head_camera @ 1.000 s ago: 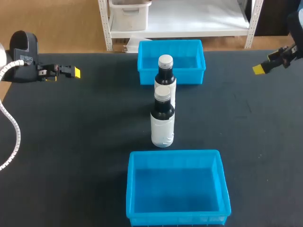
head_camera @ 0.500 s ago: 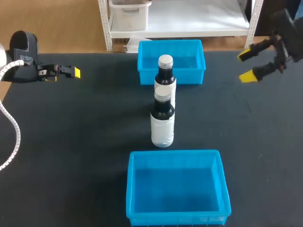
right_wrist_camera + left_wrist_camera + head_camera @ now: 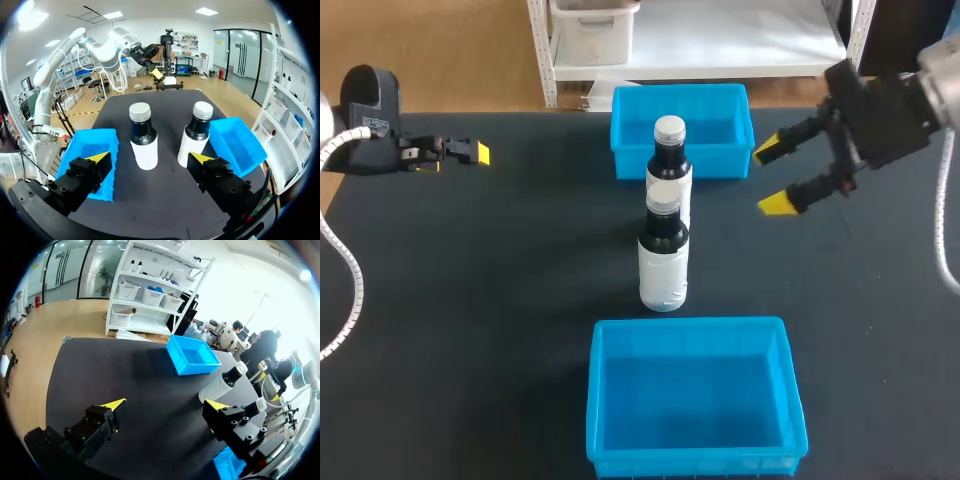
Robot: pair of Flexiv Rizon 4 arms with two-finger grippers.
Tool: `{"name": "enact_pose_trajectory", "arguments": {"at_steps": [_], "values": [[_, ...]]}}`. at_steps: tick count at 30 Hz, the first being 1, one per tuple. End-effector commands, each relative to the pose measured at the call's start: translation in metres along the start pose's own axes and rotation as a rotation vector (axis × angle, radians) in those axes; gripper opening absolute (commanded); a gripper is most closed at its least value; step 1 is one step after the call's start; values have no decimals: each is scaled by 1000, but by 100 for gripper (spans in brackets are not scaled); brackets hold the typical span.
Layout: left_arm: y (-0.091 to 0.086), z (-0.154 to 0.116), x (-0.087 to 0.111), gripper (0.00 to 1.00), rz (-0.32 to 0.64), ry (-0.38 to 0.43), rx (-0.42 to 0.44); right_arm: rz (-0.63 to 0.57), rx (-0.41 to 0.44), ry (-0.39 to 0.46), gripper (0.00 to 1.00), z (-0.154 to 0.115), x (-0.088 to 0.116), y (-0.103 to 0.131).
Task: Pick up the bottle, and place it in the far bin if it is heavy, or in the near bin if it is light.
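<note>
Surface: black table [image 3: 470, 300], matte, carrying two bins and two bottles along its centre line.
Bins: far bin [image 3: 682, 100], blue plastic with an open top, at the middle of the table's far edge; near bin [image 3: 695, 400], same type, at the middle of the near edge.
Bottles: near bottle [image 3: 663, 255] and far bottle [image 3: 669, 160], both upright at the table's centre, between the bins. Each has a pale silver screw cap, a dark neck and shoulder, and a white lower body. The far bottle stands just in front of the far bin. The right wrist view shows a gap between the two bottles.
Left gripper [image 3: 166, 404]: near the table's left edge, well apart from the bottles; jaws spread wide.
Right gripper [image 3: 775, 177]: over the table, just beside the far bin's right wall and to the right of the far bottle; jaws spread, yellow fingertips directed toward the bottles.
</note>
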State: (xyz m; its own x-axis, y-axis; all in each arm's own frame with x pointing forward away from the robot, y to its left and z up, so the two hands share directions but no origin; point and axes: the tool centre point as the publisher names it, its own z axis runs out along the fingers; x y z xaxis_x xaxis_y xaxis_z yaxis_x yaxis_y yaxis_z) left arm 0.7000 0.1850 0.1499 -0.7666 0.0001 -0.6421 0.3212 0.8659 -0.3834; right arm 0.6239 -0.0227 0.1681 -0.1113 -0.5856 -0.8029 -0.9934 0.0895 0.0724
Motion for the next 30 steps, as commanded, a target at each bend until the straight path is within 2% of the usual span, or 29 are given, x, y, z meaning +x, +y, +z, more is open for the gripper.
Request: {"name": "enact_pose_trajectory", "arguments": {"at_steps": [1,14,30], "values": [[0,0,0,100,0,0,0,-2,33,44,100,20,-9,6],[0,0,0,100,0,0,0,-5,-50,87,100,70,-19,7],[0,0,0,100,0,0,0,22,-90,96,100,112,-22,17]]}}
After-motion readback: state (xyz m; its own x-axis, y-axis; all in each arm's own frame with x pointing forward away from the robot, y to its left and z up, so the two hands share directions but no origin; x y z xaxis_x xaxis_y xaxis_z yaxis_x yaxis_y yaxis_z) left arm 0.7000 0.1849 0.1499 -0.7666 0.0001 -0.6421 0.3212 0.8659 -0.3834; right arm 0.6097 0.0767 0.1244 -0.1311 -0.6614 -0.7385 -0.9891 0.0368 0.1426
